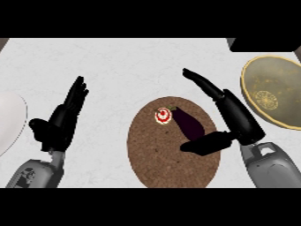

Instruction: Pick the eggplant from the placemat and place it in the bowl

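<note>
Robot hand [234, 115] open beside eggplant [188, 124] (bowl [280, 92] seemingly empty).

A pale marbled counter [120, 66] carries a round cork placemat [169, 159] just left of the right hand [234, 117], a bowl [280, 92] right of it, and a white plate [9, 128] left of the left hand [61, 121].

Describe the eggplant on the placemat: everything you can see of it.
The eggplant is dark purple and glossy, long and slim, with a small dark stem at its upper left end. It lies flat on the round brown cork-like placemat, in the mat's upper half, running diagonally from upper left to lower right. A small red and white round item sits right beside its stem end. The right hand is open just to its right, thumb near its lower end; contact cannot be told. Nothing holds it.
</note>
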`<action>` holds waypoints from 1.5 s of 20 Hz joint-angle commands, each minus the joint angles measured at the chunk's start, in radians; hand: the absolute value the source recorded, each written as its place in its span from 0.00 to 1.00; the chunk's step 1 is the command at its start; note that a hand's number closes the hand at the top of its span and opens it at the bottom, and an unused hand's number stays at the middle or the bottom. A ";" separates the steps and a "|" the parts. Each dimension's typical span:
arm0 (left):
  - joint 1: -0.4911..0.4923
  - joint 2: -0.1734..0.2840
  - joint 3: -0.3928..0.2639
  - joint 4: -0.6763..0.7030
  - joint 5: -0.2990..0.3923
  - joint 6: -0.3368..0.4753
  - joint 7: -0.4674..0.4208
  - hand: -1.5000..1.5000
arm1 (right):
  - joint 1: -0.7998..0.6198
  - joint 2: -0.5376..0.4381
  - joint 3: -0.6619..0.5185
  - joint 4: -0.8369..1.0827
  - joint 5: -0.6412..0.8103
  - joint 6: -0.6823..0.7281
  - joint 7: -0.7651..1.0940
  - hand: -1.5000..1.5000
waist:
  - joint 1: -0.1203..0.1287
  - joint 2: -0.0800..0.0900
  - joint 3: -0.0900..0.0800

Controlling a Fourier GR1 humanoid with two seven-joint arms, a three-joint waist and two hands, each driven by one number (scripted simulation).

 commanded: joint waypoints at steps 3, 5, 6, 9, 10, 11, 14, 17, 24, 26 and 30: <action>-0.007 -0.046 -0.020 0.029 -0.048 0.014 0.005 0.50 | -0.181 0.003 -0.033 0.004 -0.019 0.128 0.312 0.00 | 0.006 0.002 0.000; -0.022 -0.033 -0.006 -0.043 -0.035 0.022 0.073 0.50 | -0.138 -0.044 -0.034 -0.035 -0.060 0.201 0.378 0.00 | 0.003 0.000 0.001; -0.026 -0.033 0.006 0.003 -0.035 0.004 0.042 0.50 | -0.181 0.021 0.023 -0.008 -0.005 0.168 0.444 0.00 | 0.006 0.001 0.000; 0.003 -0.030 0.010 -0.024 -0.036 -0.001 0.041 0.50 | -0.205 -0.006 0.009 0.013 -0.046 0.261 0.538 0.00 | 0.007 0.001 0.000; -0.019 -0.020 0.030 0.015 -0.023 -0.034 0.031 0.50 | -0.230 0.014 0.026 0.061 -0.026 0.269 0.532 0.00 | 0.008 0.003 0.000; -0.011 -0.032 0.041 0.054 -0.013 -0.055 -0.037 0.50 | -0.222 0.022 0.052 0.077 -0.018 0.283 0.537 0.00 | 0.007 0.004 0.000; 0.009 -0.018 0.063 0.019 -0.020 -0.068 -0.031 0.50 | -0.207 0.032 0.048 0.172 0.023 0.302 0.483 0.00 | 0.010 0.004 0.001; 0.018 -0.043 0.054 -0.035 -0.042 -0.053 0.027 0.50 | -0.164 0.028 0.037 0.162 0.040 0.349 0.481 0.00 | 0.007 0.003 0.001; 0.041 -0.084 0.075 -0.089 -0.097 -0.080 0.070 0.50 | -0.111 0.051 -0.083 0.113 0.031 0.446 0.429 0.00 | 0.005 0.002 0.001; 0.039 -0.106 0.063 -0.073 -0.138 -0.059 0.071 0.50 | -0.131 0.093 -0.089 0.168 0.048 0.432 0.394 0.00 | 0.007 0.002 0.001; 0.000 -0.109 0.104 -0.019 -0.134 -0.088 0.055 0.50 | -0.112 0.091 -0.156 0.187 -0.002 0.459 0.329 0.00 | 0.005 0.003 0.001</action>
